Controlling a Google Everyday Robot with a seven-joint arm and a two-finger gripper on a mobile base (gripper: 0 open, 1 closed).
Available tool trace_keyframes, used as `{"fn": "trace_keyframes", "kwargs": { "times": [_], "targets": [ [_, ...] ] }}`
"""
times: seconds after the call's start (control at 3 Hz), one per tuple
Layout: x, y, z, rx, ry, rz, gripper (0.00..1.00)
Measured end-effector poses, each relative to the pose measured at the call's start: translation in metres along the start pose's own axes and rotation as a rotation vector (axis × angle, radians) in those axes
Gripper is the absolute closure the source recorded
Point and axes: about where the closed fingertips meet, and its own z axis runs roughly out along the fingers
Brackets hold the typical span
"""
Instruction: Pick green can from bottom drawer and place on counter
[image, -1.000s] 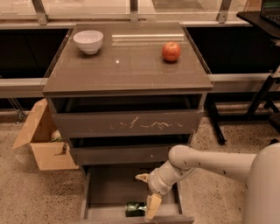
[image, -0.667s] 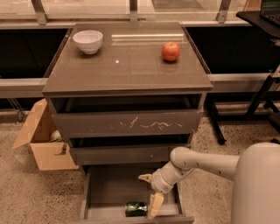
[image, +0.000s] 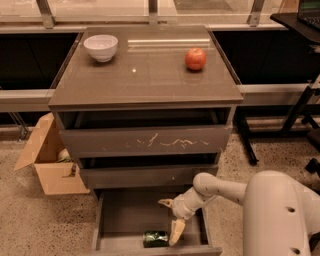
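Observation:
The green can (image: 155, 238) lies on its side at the front of the open bottom drawer (image: 125, 215). My gripper (image: 171, 218) hangs inside the drawer, just above and to the right of the can. Its fingers are spread apart; one fingertip (image: 176, 232) points down beside the can's right end, the other (image: 165, 202) points left. Nothing is held. The counter (image: 145, 75) is the glossy grey-brown top of the cabinet.
A white bowl (image: 101, 47) stands at the counter's back left and a red apple (image: 195, 58) at the back right. The scratched top drawer (image: 145, 141) and the middle drawer (image: 145, 175) are slightly open. An open cardboard box (image: 47, 160) sits on the floor at left.
The gripper has come down toward the drawer's bottom, staying beside the can. The can has not moved.

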Motion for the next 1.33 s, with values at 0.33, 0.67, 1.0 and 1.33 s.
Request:
{"fn": "trace_keyframes", "kwargs": {
  "times": [0.33, 0.67, 1.0, 1.33],
  "targets": [
    [0.026, -0.026, 0.025, 0.057, 0.006, -0.008, 0.00],
    [0.048, -0.047, 0.054, 0.109, 0.012, 0.002, 0.00],
    [0.048, -0.047, 0.055, 0.109, 0.012, 0.002, 0.00],
    [0.054, -0.055, 0.072, 0.150, 0.025, -0.005, 0.00]
  ]
}}
